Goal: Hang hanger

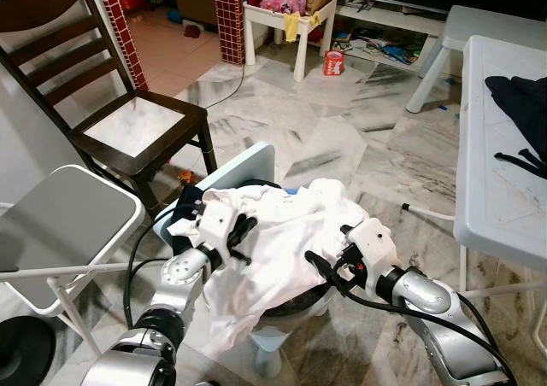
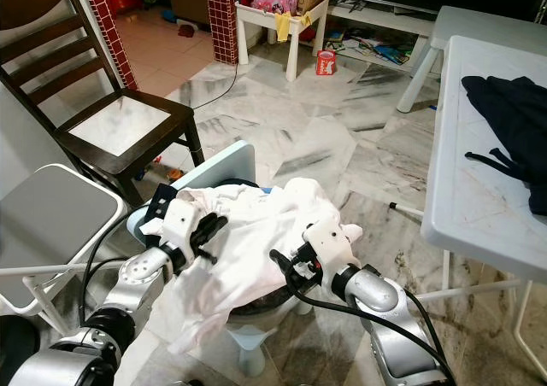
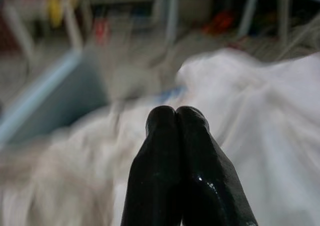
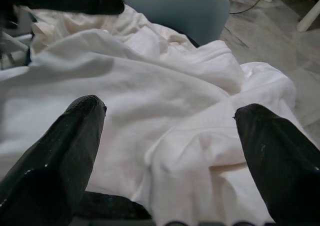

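A crumpled white garment lies heaped over a small light-blue chair right in front of me. Something dark peeks from under its lower edge; I cannot tell what it is. My left gripper is moving at the heap's left side, its black fingers pressed together with nothing visible between them. At the heap's right side my right gripper is open, its two fingers spread wide just over the white cloth.
A dark wooden chair and a grey folding chair stand to the left. On the right is a white table with a black garment. Marble floor stretches ahead to a small white table.
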